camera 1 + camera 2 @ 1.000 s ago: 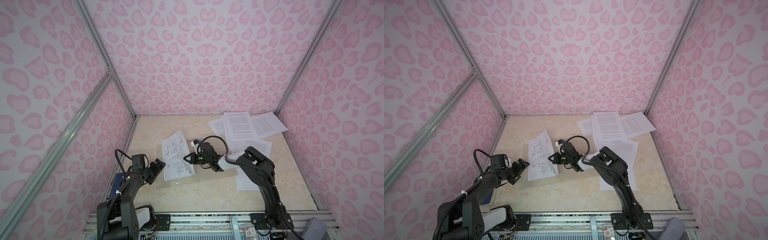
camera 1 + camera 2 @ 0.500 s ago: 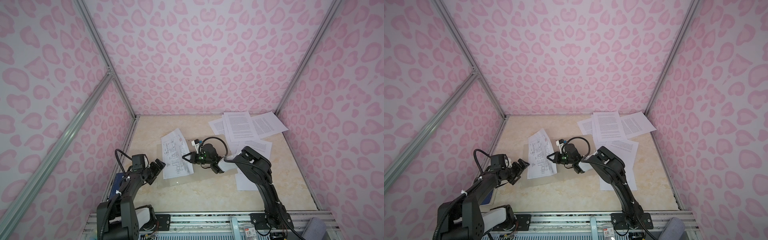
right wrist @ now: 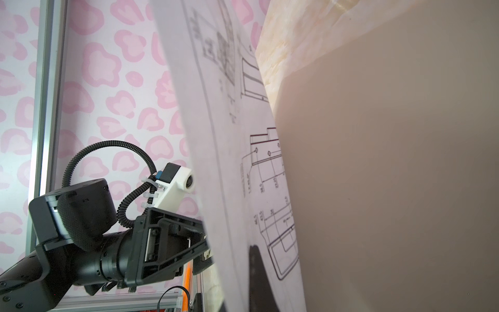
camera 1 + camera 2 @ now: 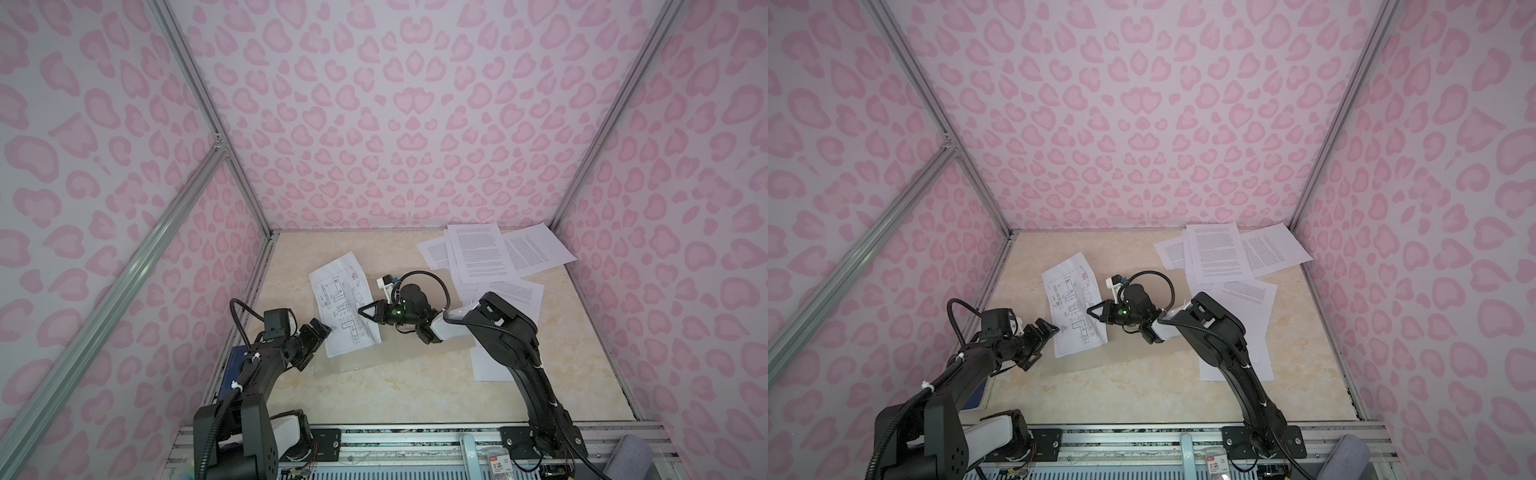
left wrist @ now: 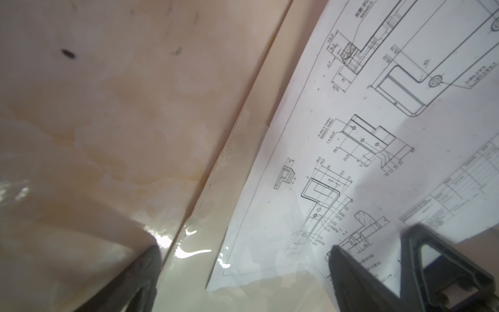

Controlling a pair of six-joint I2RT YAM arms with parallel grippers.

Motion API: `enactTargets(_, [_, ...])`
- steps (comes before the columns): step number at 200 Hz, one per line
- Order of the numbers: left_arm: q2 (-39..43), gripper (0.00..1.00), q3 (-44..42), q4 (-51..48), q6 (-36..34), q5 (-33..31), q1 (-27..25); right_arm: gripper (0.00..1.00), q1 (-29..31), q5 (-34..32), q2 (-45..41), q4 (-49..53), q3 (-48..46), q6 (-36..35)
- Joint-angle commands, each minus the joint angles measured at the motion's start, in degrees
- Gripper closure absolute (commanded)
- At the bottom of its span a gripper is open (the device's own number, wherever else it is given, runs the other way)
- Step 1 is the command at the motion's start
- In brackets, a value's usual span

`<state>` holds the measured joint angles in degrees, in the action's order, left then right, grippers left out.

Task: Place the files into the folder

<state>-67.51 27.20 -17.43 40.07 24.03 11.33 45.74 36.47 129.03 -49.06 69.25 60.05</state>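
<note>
A file, a white sheet with line drawings (image 4: 345, 305) (image 4: 1077, 309), is pinched at its right edge by my right gripper (image 4: 363, 312), which is shut on it. The sheet slants over the thin grey-beige folder (image 4: 409, 349) (image 4: 1142, 353) lying flat mid-table. In the left wrist view the sheet (image 5: 378, 162) lies over the folder (image 5: 235, 135), and a glossy clear layer covers its near corner. My left gripper (image 5: 243, 270) (image 4: 320, 330) is open, its fingers either side of that corner. More printed files (image 4: 482, 253) lie at the back right.
A dark blue book (image 4: 235, 370) lies by the left wall under my left arm. Loose sheets (image 4: 511, 291) (image 4: 490, 365) lie under and behind my right arm. Pink patterned walls enclose the table on three sides.
My right gripper has carried the drawing sheet slightly to the left, toward my left gripper. The left arm has not moved.
</note>
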Motion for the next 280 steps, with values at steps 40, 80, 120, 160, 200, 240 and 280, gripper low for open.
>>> enactTargets(40, [0.36,0.02,-0.17,-2.3,0.44,0.23,0.01,1.0,-0.93,-1.65,-0.82,4.32,3.18,-4.79])
enactTargets(80, [0.27,0.02,-0.01,-2.39,0.48,0.28,0.01,1.0,-0.91,-2.08,0.74,5.11,5.98,-5.52])
enactTargets(120, [-0.08,0.02,0.39,-2.45,0.42,0.18,0.0,1.0,-0.56,-1.18,1.92,4.81,7.43,-5.27])
enactTargets(160, [-0.69,0.02,0.67,-2.18,0.53,0.27,0.01,1.0,-0.83,2.5,3.34,4.59,7.01,-5.81])
enactTargets(200, [-0.7,0.02,0.64,-1.91,0.43,0.38,0.01,1.0,-1.04,6.24,3.84,4.69,6.97,-6.22])
enactTargets(240, [-0.66,0.02,0.66,-1.65,0.61,0.73,-0.01,1.0,-1.94,7.44,4.63,-1.09,5.54,-1.36])
enactTargets(280, [-0.61,0.02,1.07,-1.49,0.69,1.15,0.01,1.0,-2.78,6.14,3.51,1.22,4.21,-0.83])
